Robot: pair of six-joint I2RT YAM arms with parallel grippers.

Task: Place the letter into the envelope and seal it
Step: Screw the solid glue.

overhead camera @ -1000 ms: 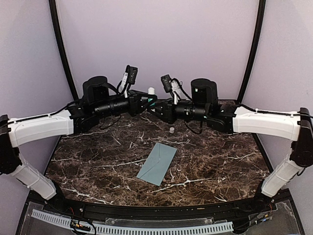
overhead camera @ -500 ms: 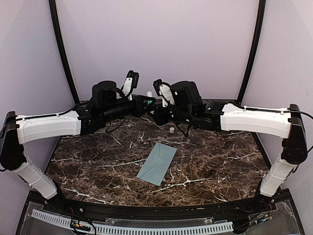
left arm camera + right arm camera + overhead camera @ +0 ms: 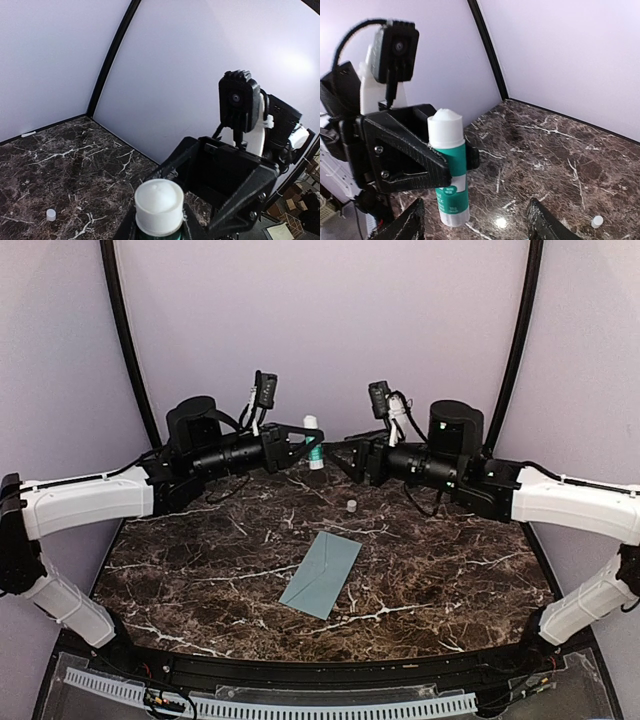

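Above far tabletop: left end effector pinches glue stick; right end effector spread; cap, envelope below.

Tabletop is dark brown marble-look stuff with white veins all over it. A tiny white cap sits on it by itself, a bit back of centre; both wrist views catch it as a small white dot. Just up and left of that there's a glue stick, roughly upright and up off the surface, with the lid off. It has a white collar on top, a green body and a white bottom end. Pale lavender walls run all around, with two curved black bars up the back corners. A white slotted strip runs along the near edge.
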